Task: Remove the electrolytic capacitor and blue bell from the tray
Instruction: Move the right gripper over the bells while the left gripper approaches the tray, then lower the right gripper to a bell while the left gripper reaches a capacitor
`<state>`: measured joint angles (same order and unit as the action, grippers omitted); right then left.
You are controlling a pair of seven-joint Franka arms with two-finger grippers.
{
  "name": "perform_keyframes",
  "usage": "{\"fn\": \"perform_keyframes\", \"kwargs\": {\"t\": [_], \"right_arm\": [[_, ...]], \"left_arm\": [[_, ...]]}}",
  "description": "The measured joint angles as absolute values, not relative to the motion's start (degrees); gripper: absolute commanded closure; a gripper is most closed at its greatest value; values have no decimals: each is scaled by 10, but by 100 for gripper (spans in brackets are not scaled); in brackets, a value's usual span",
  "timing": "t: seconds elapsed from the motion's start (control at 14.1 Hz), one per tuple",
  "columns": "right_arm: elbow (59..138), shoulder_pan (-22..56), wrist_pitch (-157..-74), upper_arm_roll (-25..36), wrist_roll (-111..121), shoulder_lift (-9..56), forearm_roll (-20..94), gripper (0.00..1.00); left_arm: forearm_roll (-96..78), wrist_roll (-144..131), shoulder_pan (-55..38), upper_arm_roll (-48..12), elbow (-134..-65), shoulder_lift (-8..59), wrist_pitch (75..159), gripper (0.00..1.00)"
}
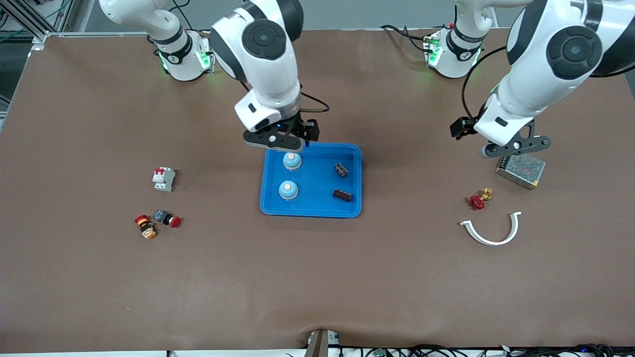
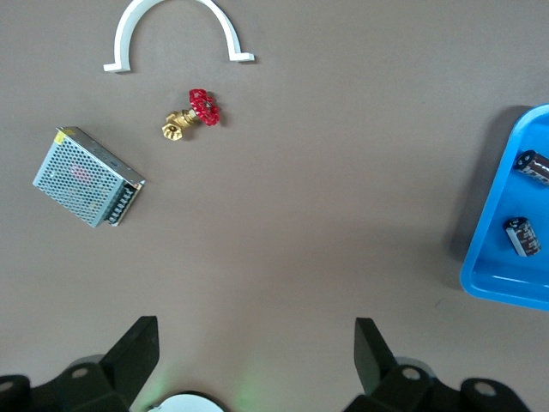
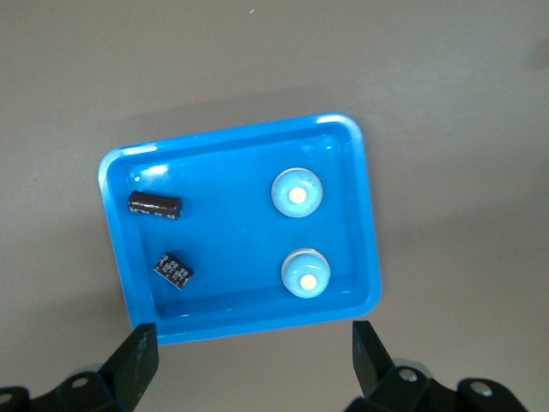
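Observation:
A blue tray (image 1: 317,201) sits mid-table. In it are two light-blue bells (image 1: 291,161) (image 1: 288,190) and two dark capacitors (image 1: 341,170) (image 1: 342,195). My right gripper (image 1: 282,144) hangs open and empty over the tray's edge farthest from the front camera, high above the table. The right wrist view shows its open gripper (image 3: 251,360), the tray (image 3: 232,249), both bells (image 3: 297,191) (image 3: 306,273) and both capacitors (image 3: 155,204) (image 3: 174,269). My left gripper (image 1: 516,146) is open and empty over the table toward the left arm's end; in the left wrist view the gripper (image 2: 256,356) shows bare table between its fingers.
A metal mesh box (image 1: 521,170), a red-handled brass valve (image 1: 478,200) and a white curved bracket (image 1: 493,230) lie toward the left arm's end. A circuit breaker (image 1: 163,179) and two push buttons (image 1: 167,218) (image 1: 146,227) lie toward the right arm's end.

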<state>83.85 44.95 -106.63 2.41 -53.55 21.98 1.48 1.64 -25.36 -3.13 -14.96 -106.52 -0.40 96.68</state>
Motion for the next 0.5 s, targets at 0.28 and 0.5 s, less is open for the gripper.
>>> {"fn": "perform_keyframes", "kwargs": {"t": [0.28, 0.5], "right_arm": [[839, 457, -1091, 24, -536, 253, 15, 0], [850, 457, -1109, 26, -535, 268, 11, 0]], "left_arm": [[15, -312, -32, -175, -1100, -4, 1000, 0], [-8, -346, -32, -185, -1131, -4, 1040, 0]]}}
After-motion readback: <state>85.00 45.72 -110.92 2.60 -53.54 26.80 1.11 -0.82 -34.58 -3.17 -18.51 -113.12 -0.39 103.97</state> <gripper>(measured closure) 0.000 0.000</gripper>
